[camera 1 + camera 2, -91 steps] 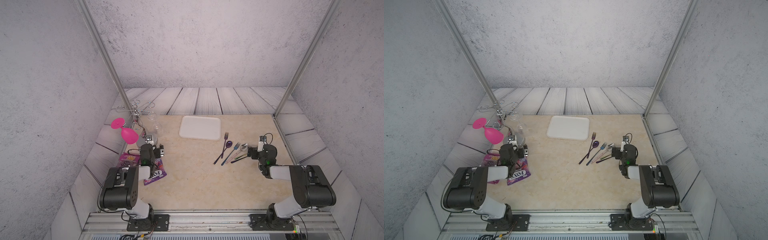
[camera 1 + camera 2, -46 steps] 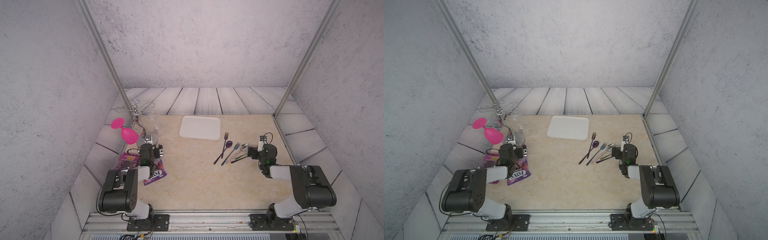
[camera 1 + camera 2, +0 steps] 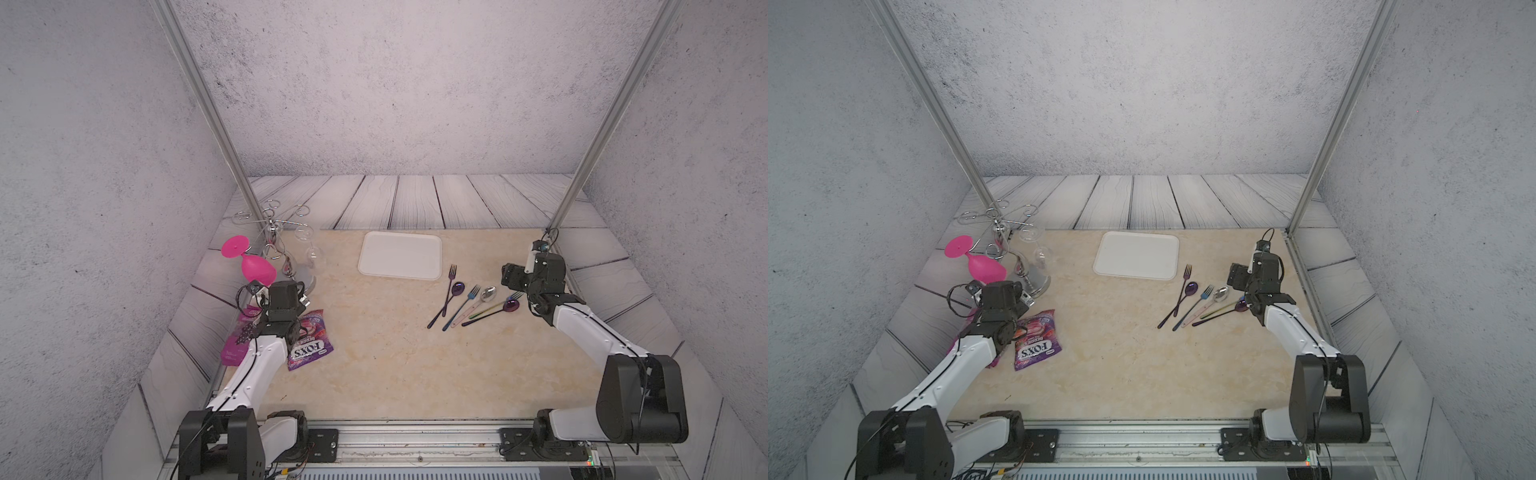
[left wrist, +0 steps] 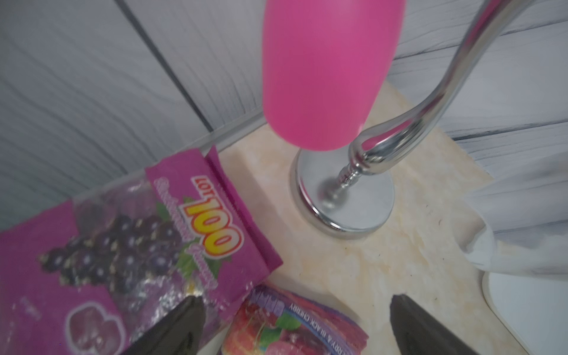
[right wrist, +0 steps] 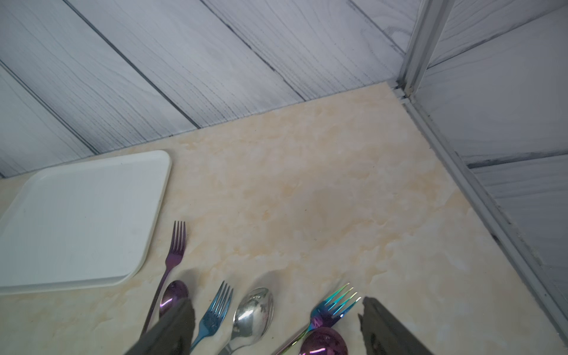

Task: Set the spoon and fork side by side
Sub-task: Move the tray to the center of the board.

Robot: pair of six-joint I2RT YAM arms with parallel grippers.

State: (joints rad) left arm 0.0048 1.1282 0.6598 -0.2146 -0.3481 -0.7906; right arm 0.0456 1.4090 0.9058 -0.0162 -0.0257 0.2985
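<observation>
While the left hand (image 4: 295, 299) hangs spread and empty over the candy bags (image 3: 309, 343), well left of the white tray (image 3: 400, 254), the work lies off the tray's right near corner. Six pieces fan out there on the tabletop (image 3: 382, 365): purple fork (image 3: 451, 272), purple spoon (image 3: 457, 288), blue fork (image 3: 473, 291), silver spoon (image 3: 488, 294), then a rainbow fork (image 3: 515, 296) just beside a dark spoon (image 3: 511, 306). Farthest from the tray, the right hand (image 5: 276, 301) hovers high, fingers apart, pinching nothing.

The crossed purple pair looks like its job. It should come down across one handle only, not a bowl, and slide that piece parallel without nudging the silver spoon. Thin metal will likely skid on this smooth, beige marbled surface. Grey plank boards (image 3: 415, 203), rough grey walls (image 3: 395, 83) and two aluminium posts (image 3: 615, 112) close the space in.
</observation>
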